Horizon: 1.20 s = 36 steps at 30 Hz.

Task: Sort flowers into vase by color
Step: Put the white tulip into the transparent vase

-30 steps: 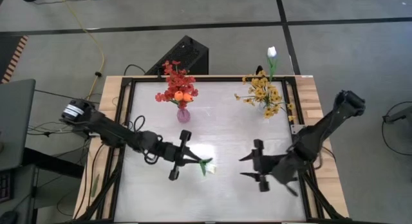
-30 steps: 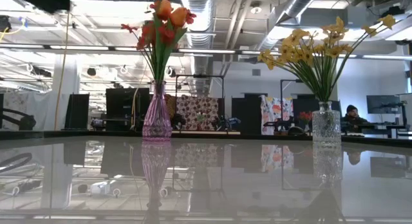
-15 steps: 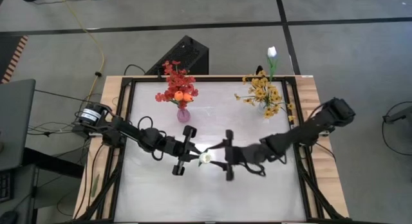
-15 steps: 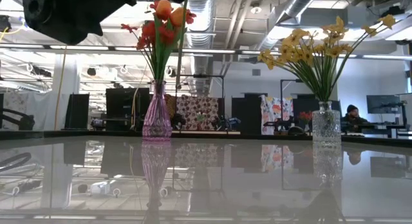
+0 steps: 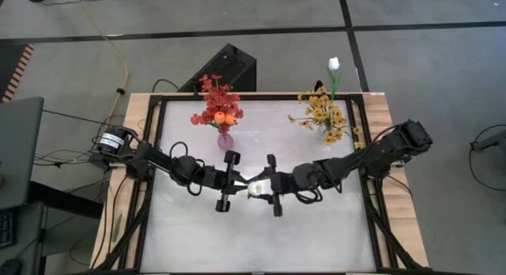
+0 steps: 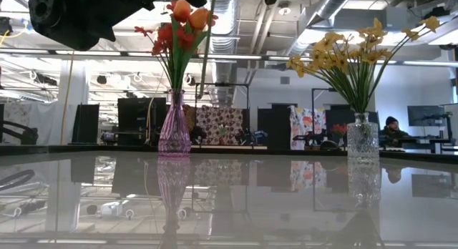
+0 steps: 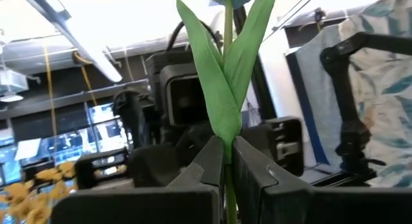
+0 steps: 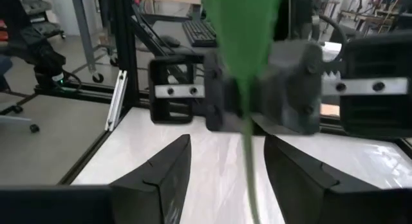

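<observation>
Now that the right gripper (image 5: 269, 185) has reached the white tulip (image 5: 254, 188) pinched by the left gripper (image 5: 234, 181), its still-parted fingers suggest a handover.

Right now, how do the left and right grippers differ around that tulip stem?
The left gripper has its fingers shut on the stem; the right gripper has its fingers open either side, not yet gripping. The left reaches in from the table's left, the right from its right. Both meet mid-table.
</observation>
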Tool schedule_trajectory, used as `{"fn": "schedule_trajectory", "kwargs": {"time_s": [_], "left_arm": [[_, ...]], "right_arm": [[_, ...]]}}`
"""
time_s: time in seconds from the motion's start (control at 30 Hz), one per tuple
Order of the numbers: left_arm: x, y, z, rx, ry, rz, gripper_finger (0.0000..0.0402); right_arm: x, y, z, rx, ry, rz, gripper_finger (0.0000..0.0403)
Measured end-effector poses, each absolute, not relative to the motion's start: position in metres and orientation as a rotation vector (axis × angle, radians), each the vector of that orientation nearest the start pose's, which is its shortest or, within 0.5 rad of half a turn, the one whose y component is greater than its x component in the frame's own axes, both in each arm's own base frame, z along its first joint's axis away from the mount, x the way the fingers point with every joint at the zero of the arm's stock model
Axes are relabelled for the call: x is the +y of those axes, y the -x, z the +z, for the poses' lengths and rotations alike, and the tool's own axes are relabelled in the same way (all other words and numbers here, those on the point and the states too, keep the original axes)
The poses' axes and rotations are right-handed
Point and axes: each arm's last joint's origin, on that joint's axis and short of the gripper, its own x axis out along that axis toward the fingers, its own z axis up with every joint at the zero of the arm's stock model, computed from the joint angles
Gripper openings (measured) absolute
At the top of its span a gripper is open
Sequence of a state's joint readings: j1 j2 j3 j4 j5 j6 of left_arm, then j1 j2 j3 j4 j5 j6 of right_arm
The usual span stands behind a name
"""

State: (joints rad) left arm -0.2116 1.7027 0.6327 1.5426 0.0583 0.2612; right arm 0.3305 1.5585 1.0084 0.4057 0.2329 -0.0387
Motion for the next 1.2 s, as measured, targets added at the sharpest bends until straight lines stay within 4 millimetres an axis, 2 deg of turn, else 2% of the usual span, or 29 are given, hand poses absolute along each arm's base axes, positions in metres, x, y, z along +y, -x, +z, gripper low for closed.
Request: {"fn": "schedule_trajectory", "kwargs": {"time_s": [0.2, 0.4, 0.5, 0.63, 0.77, 0.9, 1.0, 1.2], "left_arm": [[-0.062, -0.305, 0.223, -0.497, -0.211, -0.187, 0.0002], [-0.062, -0.305, 0.223, -0.497, -0.203, -0.189, 0.0004], [-0.062, -0.306, 0.221, -0.477, -0.212, -0.187, 0.0022], [-0.062, -0.308, 0.217, -0.419, -0.213, -0.156, 0.0071], [-0.058, -0.305, 0.211, -0.381, -0.194, -0.065, 0.0124], [-0.055, -0.297, 0.207, -0.36, -0.19, -0.029, 0.0161], [-0.054, -0.289, 0.2, -0.318, -0.196, -0.035, 0.0174], [-0.051, -0.277, 0.181, -0.232, -0.158, -0.035, 0.0176]], "right_arm": [[0.103, -0.337, 0.277, 0.139, 0.078, 0.082, 0.0176], [0.094, -0.339, 0.274, 0.162, 0.082, 0.056, 0.008], [0.094, -0.336, 0.274, 0.195, 0.111, 0.059, 0.0025], [0.094, -0.325, 0.284, 0.21, 0.116, 0.056, 0.0022], [0.094, -0.301, 0.302, 0.242, 0.131, 0.035, 0.0021], [0.092, -0.266, 0.324, 0.277, 0.161, -0.053, 0.002], [0.086, -0.236, 0.346, 0.237, 0.16, -0.138, 0.0021], [0.066, -0.179, 0.389, 0.069, 0.157, -0.325, 0.0021]]}}
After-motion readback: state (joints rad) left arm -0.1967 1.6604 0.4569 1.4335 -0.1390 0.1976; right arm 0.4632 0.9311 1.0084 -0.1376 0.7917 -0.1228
